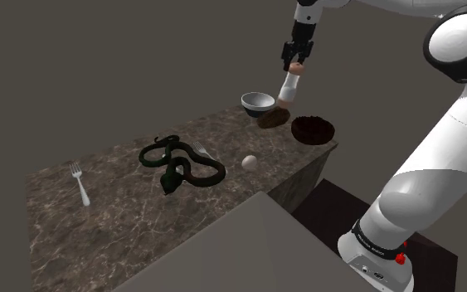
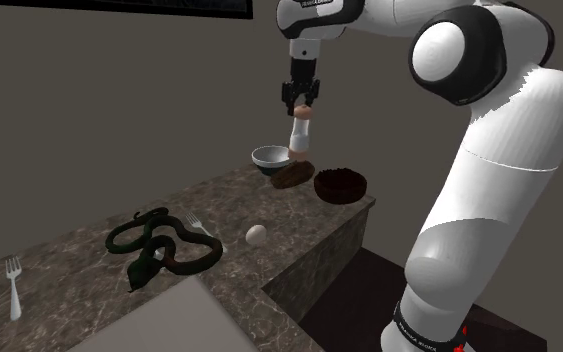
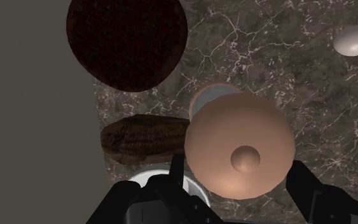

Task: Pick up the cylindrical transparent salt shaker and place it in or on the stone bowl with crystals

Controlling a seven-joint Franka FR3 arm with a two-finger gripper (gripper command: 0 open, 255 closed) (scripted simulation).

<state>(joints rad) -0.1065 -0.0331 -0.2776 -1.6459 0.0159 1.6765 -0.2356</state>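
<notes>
Salt shaker (image 1: pixel 289 85) hangs in the air above the far end of the marbled surface (image 1: pixel 124 207). It is a pale body under a pinkish round cap, and the black pincer (image 1: pixel 295 62) is clamped on it at that cap. In the wrist view the two fingers (image 3: pixel 177 181) press in on either side of the cap, so the shaker is held and clear of the surface.

Below it lie three things close together: a pale bowl (image 1: pixel 258 101), a brown oblong lump (image 1: pixel 273 119) and a dark, rough-textured bowl (image 1: pixel 313 129) by the surface's corner. From the shoulder view the shaker sits roughly over the brown lump, between the two bowls. I take the dark rough bowl to be the stone one the task means, though no crystals can be made out inside it.

The pick looks done and the carry is in hand. The next move calls for a short sideways shift so the shaker's base comes over the dark bowl's opening rather than its rim. Then comes a straight descent, with the fingers parting only once the base rests inside. The pale bowl and the lump are both near the path and should be cleared at the present height. An egg (image 1: pixel 249 163) lies well apart, nearer the stand.
</notes>
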